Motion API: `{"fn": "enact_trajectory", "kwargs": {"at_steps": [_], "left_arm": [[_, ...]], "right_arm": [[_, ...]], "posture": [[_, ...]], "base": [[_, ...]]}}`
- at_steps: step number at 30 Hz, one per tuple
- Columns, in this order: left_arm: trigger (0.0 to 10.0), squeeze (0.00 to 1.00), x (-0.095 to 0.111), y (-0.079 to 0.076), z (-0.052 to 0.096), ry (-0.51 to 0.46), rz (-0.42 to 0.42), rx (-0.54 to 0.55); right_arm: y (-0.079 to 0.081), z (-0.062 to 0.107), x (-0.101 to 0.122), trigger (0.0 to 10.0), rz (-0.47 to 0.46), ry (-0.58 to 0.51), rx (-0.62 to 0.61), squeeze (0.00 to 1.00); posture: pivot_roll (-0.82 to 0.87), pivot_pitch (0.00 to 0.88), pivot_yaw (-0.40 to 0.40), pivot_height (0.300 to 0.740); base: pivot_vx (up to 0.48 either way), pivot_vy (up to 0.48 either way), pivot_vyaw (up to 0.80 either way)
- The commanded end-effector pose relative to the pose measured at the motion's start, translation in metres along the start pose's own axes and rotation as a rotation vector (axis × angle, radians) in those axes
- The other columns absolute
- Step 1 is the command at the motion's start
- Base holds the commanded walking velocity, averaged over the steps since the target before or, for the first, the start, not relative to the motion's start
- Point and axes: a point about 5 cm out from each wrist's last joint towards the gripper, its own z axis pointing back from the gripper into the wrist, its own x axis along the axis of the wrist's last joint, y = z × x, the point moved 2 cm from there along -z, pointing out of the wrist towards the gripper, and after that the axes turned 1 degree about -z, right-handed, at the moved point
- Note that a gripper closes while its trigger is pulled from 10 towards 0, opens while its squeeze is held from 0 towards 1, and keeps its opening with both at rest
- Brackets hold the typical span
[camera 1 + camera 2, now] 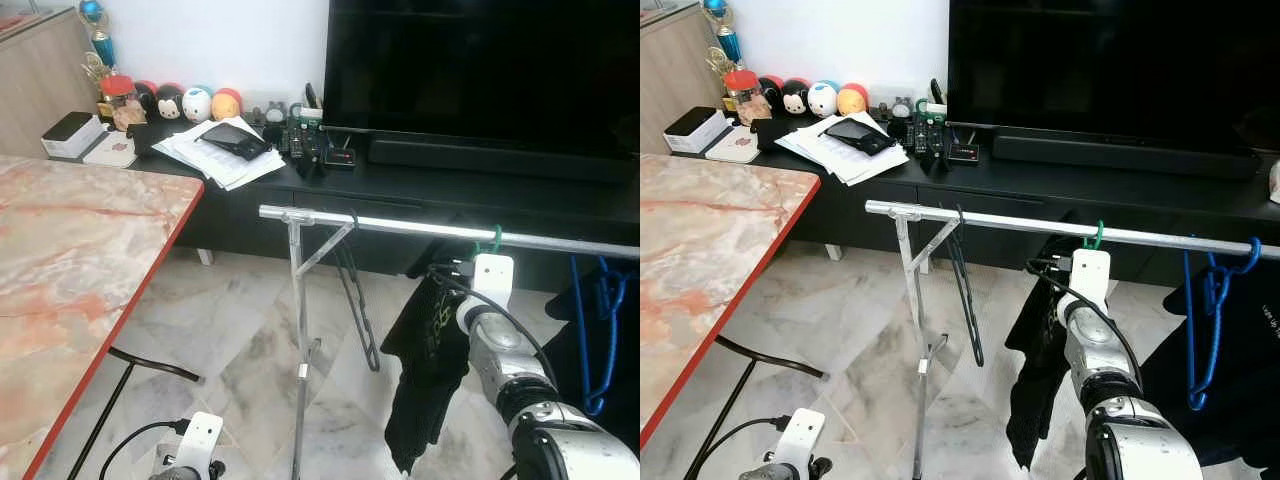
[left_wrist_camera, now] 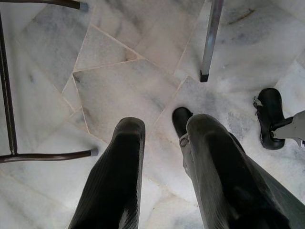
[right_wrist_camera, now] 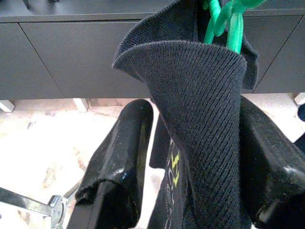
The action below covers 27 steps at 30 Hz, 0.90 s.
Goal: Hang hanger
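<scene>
**Green hanger on rail, right gripper at the garment**

Nearest the head camera, the right arm reaches up toward the silver rail (image 1: 1060, 229) of the clothes rack. Right gripper (image 3: 190, 157) sits just below the rail. Its two black fingers (image 3: 119, 162) stand apart, one on each side of the black garment (image 3: 200, 119), with a fold of knit fabric hanging between them. Contact between the fingers and the fabric cannot be confirmed.

The green hanger (image 1: 1098, 236) is hooked over the rail, directly above the right gripper. The black garment hangs from it, down below the rail, and bears yellow-green print.

Other items on the rail:
- A black hanger (image 1: 965, 290), bare, hangs near the rail's left end, beside the rack's upright post.
- A blue hanger (image 1: 1202, 330) hangs near the rail's right end, with dark clothing beside it.

The left gripper (image 2: 164, 167) hangs low, well below the rail, over the marble floor (image 2: 119, 71). Its fingers are apart and hold nothing.

Behind the rail stands a black TV cabinet (image 1: 1120, 190) with a television (image 1: 1110, 70) on it. Left of the rail stands a marble-topped table (image 1: 700, 250).
</scene>
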Motion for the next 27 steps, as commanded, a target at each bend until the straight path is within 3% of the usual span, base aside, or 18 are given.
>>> {"fn": "enact_trajectory", "kwargs": {"at_steps": [1,7,22,23,24,25,26,27], "left_arm": [[10.0,0.0,-0.004,0.001,0.001,0.012,-0.014,-0.002],[10.0,0.0,-0.004,0.002,0.001,0.012,-0.017,-0.003],[10.0,0.0,-0.004,0.001,0.001,0.011,-0.018,-0.005],[10.0,0.0,-0.003,0.001,0.001,0.011,-0.017,-0.006],[10.0,0.0,-0.003,0.001,0.001,0.01,-0.016,-0.007],[10.0,0.0,-0.003,0.001,0.001,0.01,-0.016,-0.007],[10.0,0.0,-0.003,0.001,0.001,0.01,-0.016,-0.008],[10.0,0.0,-0.003,0.001,0.001,0.01,-0.016,-0.008]], "right_arm": [[0.003,-0.002,0.008,0.0,-0.025,-0.007,0.007,0.0],[0.004,-0.004,0.021,0.0,-0.022,-0.03,0.011,0.0],[0.006,-0.006,0.024,0.0,-0.007,0.004,0.018,0.0],[0.007,-0.006,0.022,4.5,-0.003,0.021,0.019,0.0],[0.007,-0.006,0.02,6.6,0.0,0.032,0.016,0.0],[0.007,-0.006,0.02,6.6,0.0,0.032,0.016,0.0],[0.007,-0.006,0.019,10.0,0.002,0.039,0.014,0.0],[0.007,-0.006,0.019,10.0,-0.002,0.039,0.013,0.0]], "posture": [[-0.06,0.0,-0.024,0.74],[-0.07,0.0,-0.023,0.74],[-0.07,0.0,-0.024,0.74],[-0.06,0.0,-0.024,0.74],[-0.06,0.0,-0.024,0.74],[-0.06,0.0,-0.024,0.74],[-0.06,0.0,-0.024,0.74],[-0.06,0.0,-0.023,0.74]], "base": [[0.0,0.0,0.0],[0.0,0.0,0.0],[0.0,0.0,0.0],[0.0,0.0,0.0],[0.0,0.0,0.0],[0.0,0.0,0.0],[0.0,0.0,0.0],[0.0,0.0,0.0]]}}
